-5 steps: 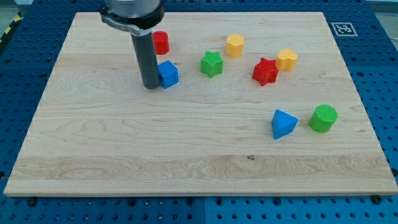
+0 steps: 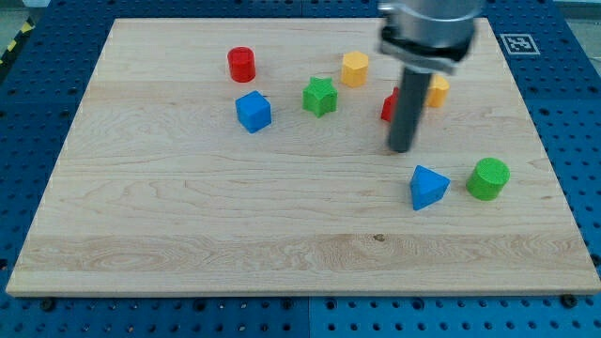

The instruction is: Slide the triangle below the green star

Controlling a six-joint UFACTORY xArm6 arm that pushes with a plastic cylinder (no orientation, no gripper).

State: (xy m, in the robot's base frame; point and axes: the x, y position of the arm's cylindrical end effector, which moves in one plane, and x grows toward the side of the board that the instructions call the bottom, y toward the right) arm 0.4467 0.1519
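The blue triangle [image 2: 428, 186] lies on the wooden board [image 2: 188, 216] at the view's right. The green star [image 2: 319, 96] sits up and to the left of it, near the middle top. My tip [image 2: 401, 148] is just above and slightly left of the blue triangle, with a small gap between them, and to the right of and below the green star. The rod hides part of the red star [image 2: 388, 105].
A blue cube [image 2: 254, 112] lies left of the green star, and a red cylinder [image 2: 241, 64] above it. A yellow hexagon block [image 2: 354, 69] and a yellow block [image 2: 437, 90] sit near the top. A green cylinder [image 2: 488, 178] is right of the triangle.
My tip has moved from beside the blue cube far to the view's right and a little down, to just above the blue triangle. No block has shifted.
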